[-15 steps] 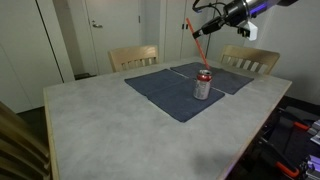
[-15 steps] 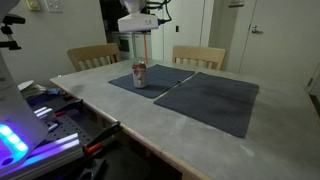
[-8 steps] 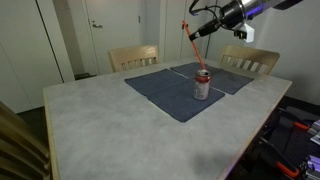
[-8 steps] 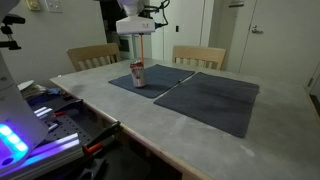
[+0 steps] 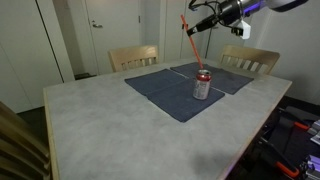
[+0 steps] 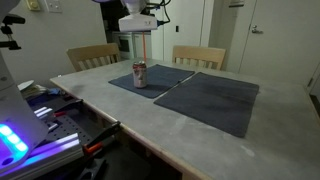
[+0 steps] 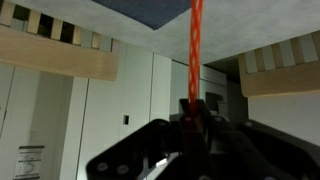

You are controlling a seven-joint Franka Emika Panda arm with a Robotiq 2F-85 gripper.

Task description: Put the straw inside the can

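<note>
The silver and red can [image 5: 203, 85] stands upright on a dark blue mat [image 5: 170, 95]; it also shows in an exterior view [image 6: 139, 76]. My gripper [image 5: 193, 27] is shut on the red-orange straw [image 5: 191, 45] and holds it tilted in the air above the can, its lower end just over the can's top. In an exterior view the gripper [image 6: 139, 30] holds the straw [image 6: 140, 48] almost upright over the can. In the wrist view the straw [image 7: 196, 50] runs out from between the jaws [image 7: 193, 118]. The can is out of the wrist view.
Two dark mats [image 6: 205, 100] lie on the pale table [image 5: 110, 130]. Two wooden chairs [image 5: 133, 58] [image 5: 250, 60] stand at the far side. White doors are behind. Clamps and equipment [image 6: 60, 130] sit on a black stand beside the table.
My gripper has moved a little sideways with the straw, and the straw's lower end is still just above the can. The can has not moved.
</note>
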